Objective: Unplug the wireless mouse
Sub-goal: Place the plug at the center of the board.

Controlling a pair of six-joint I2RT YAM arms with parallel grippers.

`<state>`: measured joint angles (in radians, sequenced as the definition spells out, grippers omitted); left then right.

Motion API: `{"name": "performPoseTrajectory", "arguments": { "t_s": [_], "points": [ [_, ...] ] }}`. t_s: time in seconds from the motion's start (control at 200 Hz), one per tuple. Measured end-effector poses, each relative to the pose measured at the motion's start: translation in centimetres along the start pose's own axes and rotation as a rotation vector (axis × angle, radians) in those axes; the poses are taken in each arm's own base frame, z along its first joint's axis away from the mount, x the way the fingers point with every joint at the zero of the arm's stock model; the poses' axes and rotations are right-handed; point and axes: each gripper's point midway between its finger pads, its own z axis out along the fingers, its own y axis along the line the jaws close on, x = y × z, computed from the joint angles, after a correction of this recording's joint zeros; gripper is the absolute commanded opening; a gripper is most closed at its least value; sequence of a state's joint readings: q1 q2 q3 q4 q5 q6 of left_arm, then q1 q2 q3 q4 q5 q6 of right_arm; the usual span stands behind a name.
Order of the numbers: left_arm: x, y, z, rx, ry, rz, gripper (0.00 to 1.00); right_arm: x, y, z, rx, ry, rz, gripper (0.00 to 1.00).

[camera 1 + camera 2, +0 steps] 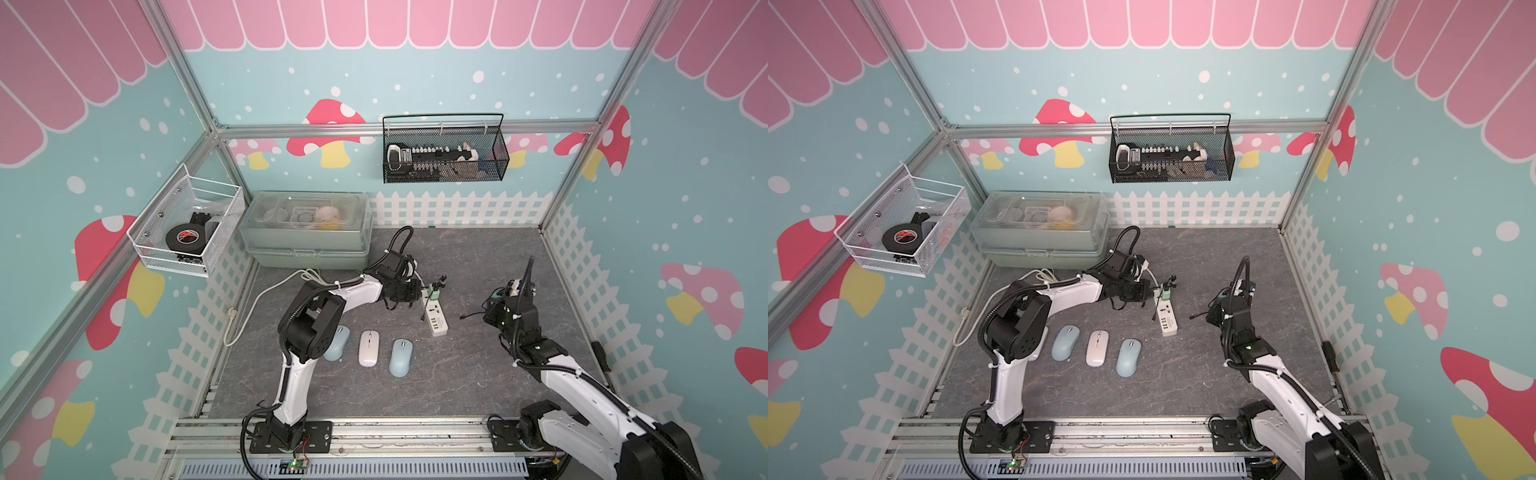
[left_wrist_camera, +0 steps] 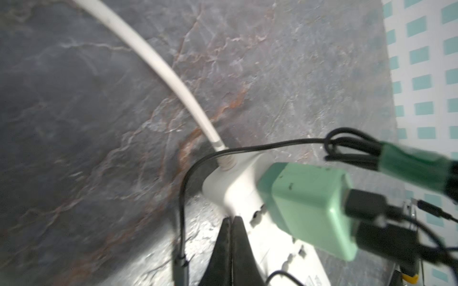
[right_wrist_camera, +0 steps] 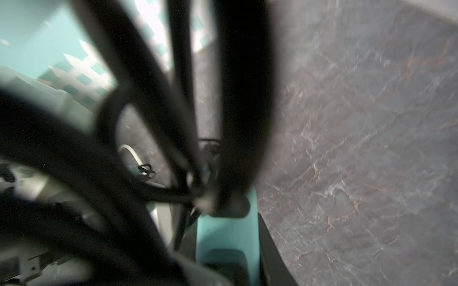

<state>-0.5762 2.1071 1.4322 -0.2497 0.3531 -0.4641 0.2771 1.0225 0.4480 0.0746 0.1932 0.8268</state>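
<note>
Grip seemed settled on the right. The right gripper [image 1: 493, 303] stood part-closed on a small teal body, which I took for a charger [image 3: 226, 230], out on the right of the table [image 1: 478, 374] and well apart from the power strip [image 1: 435, 320]. A thin black lead [image 1: 471, 314] trailed beside it, its free end lying on the slate. The wrist view was too blurred to tell whether its plug sat in the charger.

The left gripper [image 2: 231, 222] was shut on nothing, its tips against the strip's white edge, just beside the green charger [image 1: 435, 291].

To my eye the charger would be light, with a hard, smooth shell, so it could easily twist or slip under a sideways tug. Holding it across the flanks looked right. The lead was limp and would give no purchase. I judged the stiff little plug head the place to pinch, pulling straight out along the socket and never by the cord.
</note>
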Motion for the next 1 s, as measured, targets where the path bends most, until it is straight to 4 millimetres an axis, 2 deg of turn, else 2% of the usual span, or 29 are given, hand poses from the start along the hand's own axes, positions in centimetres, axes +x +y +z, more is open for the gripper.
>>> {"name": "performPoseTrajectory", "arguments": {
  "t_s": [0.1,0.225,0.355,0.525,0.64,0.786,0.896,1.001],
  "points": [
    [0.5,0.9,-0.2,-0.051,0.015,0.0,0.0,1.0,-1.0,1.5,0.011,0.063,0.058,0.0],
    [-0.2,0.8,-1.7,-0.083,-0.016,0.024,0.0,1.3,-1.6,3.5,0.002,0.128,0.136,0.0],
    [-1.2,-0.2,-4.3,-0.084,-0.08,0.05,0.0,0.1,-1.3,6.2,-0.051,0.159,0.223,0.0],
    [-2.4,-1.6,-6.6,-0.064,-0.149,0.074,0.0,-2.3,0.8,10.2,-0.192,0.176,0.322,0.0],
    [-2.4,-1.5,-6.8,-0.065,-0.158,0.076,0.0,-3.1,1.9,13.0,-0.292,0.184,0.393,0.02],
    [-1.2,-0.6,-6.4,-0.083,-0.135,0.067,0.0,-1.6,2.1,15.8,-0.37,0.228,0.48,0.04],
    [-0.7,-0.2,-6.3,-0.097,-0.126,0.063,0.0,-0.2,1.6,16.5,-0.367,0.267,0.504,0.09],
    [-0.8,-0.1,-6.4,-0.103,-0.133,0.064,0.0,-0.2,1.6,16.4,-0.369,0.271,0.498,0.11]
  ]
}}
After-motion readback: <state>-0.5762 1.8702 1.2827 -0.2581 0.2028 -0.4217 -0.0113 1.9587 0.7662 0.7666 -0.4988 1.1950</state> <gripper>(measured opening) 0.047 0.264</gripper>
